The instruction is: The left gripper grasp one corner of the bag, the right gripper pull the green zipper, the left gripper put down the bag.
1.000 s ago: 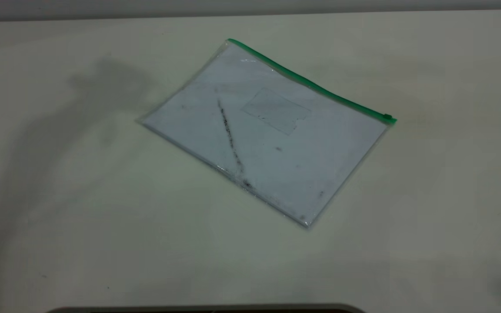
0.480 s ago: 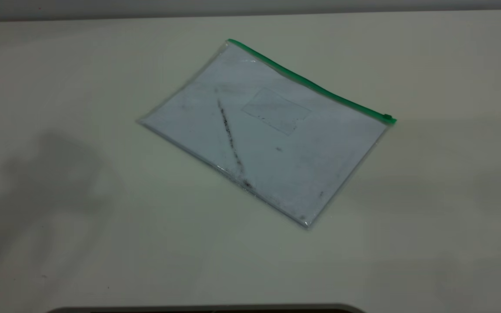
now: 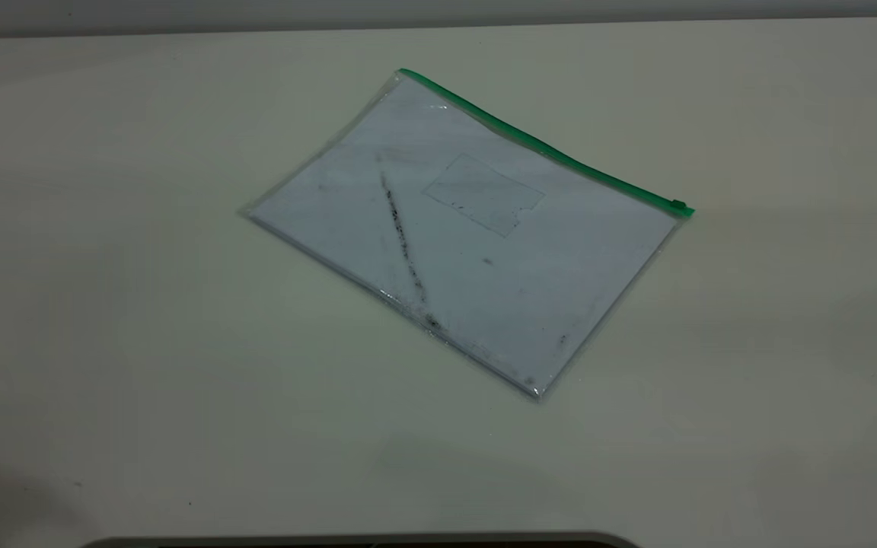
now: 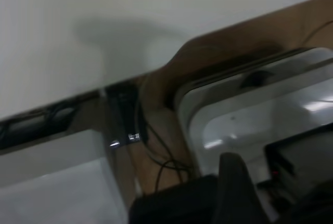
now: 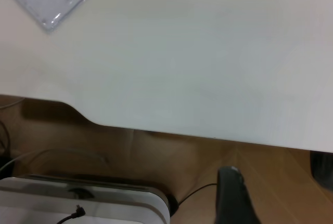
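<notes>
The bag (image 3: 463,232) lies flat on the table (image 3: 103,342), a little above and right of the middle of the exterior frame, turned at a slant. Its green zipper (image 3: 537,144) runs along the upper-right edge, from the top of the bag down to the right, and the small slider tab (image 3: 679,205) sits at the far right end of that strip. The corner (image 3: 402,74) at the other end of the strip, at the top of the bag, rests on the table with nothing touching it. One clear corner of the bag also shows in the upper left of the right wrist frame.

Neither arm appears in the exterior frame. The left hand (image 4: 229,187) shows only as a dark shape at the bottom of its wrist frame, over the table edge and the equipment below it; I cannot tell how far it is open, and nothing is seen held in it. The right hand (image 5: 234,198) shows a single dark finger at the bottom of its own frame, likewise beyond the table edge; its opening cannot be judged either.

As things lie, I cannot tell which end of the strip counts as pulled. The bag is down and ungripped, so the sequence is either finished or not begun.
</notes>
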Tool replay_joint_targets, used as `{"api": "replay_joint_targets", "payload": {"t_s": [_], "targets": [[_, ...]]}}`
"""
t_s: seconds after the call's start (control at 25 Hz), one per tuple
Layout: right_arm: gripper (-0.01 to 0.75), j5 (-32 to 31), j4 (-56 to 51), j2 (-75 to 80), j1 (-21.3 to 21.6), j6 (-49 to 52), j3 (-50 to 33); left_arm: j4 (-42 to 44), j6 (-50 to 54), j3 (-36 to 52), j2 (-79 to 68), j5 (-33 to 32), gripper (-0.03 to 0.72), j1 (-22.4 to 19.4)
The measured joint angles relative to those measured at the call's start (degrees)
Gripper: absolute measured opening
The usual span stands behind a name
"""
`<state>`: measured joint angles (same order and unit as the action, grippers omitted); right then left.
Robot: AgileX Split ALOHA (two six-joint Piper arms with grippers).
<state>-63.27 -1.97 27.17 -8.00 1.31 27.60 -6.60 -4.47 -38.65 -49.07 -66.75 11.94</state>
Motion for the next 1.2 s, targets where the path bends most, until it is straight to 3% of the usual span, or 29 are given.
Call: {"api": "replay_joint_targets", "payload": {"t_s": [0.36, 0.64, 0.8, 1.04, 1.2], "targets": [[0.494, 0.0, 0.0, 0.0, 0.0, 0.1, 0.0, 4.5, 3.4, 9.4, 24.1, 0.6, 0.499, 0.0], [0.494, 0.0, 0.1, -0.8, 0.0, 0.2, 0.0, 4.5, 3.6, 10.8, 40.6, 2.0, 0.498, 0.0], [0.494, 0.0, 0.0, -6.5, 3.0, 0.2, 0.0, 4.5, 3.6, 10.8, 48.0, 2.0, 0.498, 0.1], [0.494, -0.5, 0.1, -20.5, 4.4, 0.2, 0.0, 4.5, 3.6, 10.8, 50.1, 1.6, 0.498, -0.4], [0.494, -0.8, 0.1, -27.4, 4.4, 0.2, 0.0, 4.5, 3.6, 10.8, 50.1, 1.6, 0.498, -4.8]]}}
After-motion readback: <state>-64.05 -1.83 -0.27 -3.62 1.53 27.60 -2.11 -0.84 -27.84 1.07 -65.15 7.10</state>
